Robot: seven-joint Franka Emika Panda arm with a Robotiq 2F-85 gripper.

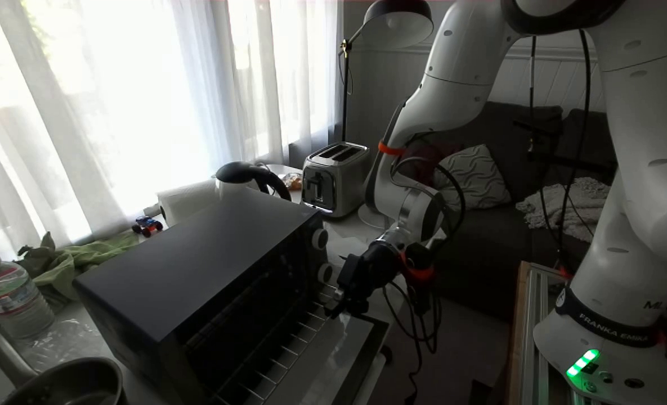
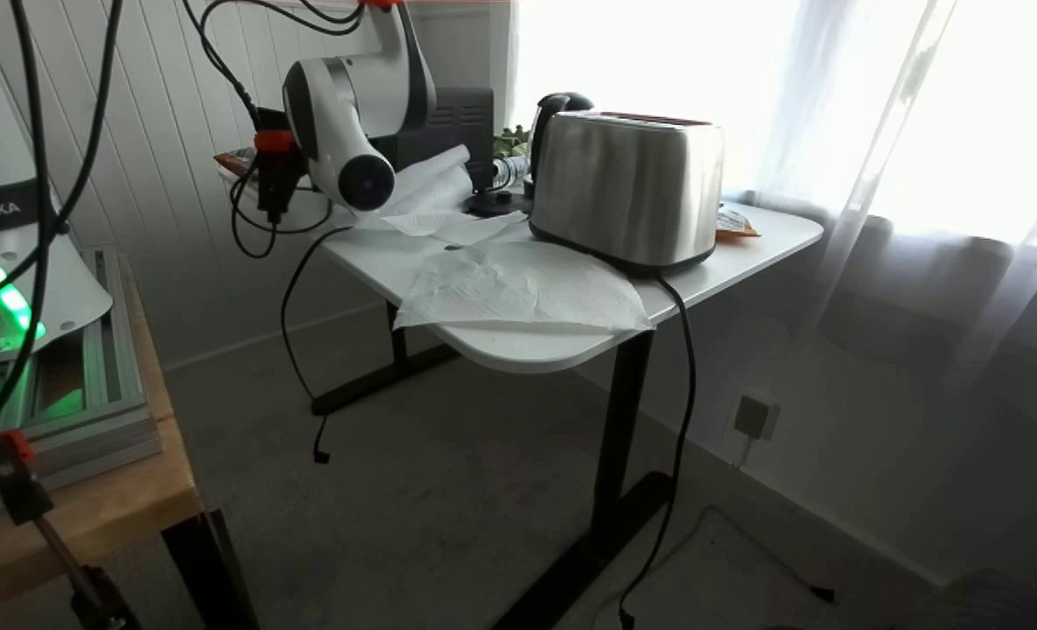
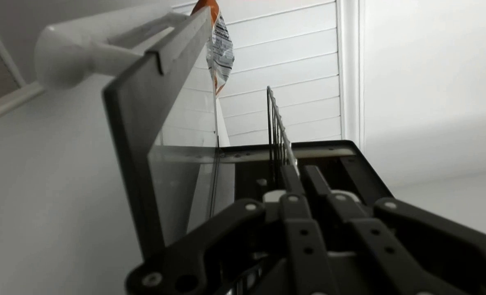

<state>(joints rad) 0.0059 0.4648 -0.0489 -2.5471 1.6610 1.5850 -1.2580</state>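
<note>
Gripper (image 3: 302, 170) at the knob-side end of the wire rack (image 3: 283, 130), fingers (image 3: 316, 180) parallel with just a slim gap; cannot tell whether they pinch a wire. Rack juts from the mouth of the toaster oven (image 1: 204, 264) above the lowered glass door (image 1: 333, 354), an arrangement that presumably gives access to its edge without reaching deep inside. Farther out, toaster (image 2: 619, 192) stands on the white table (image 2: 527, 347) past the knobs (image 1: 319, 239), spot probably chosen to stay off the door's swing.
</note>
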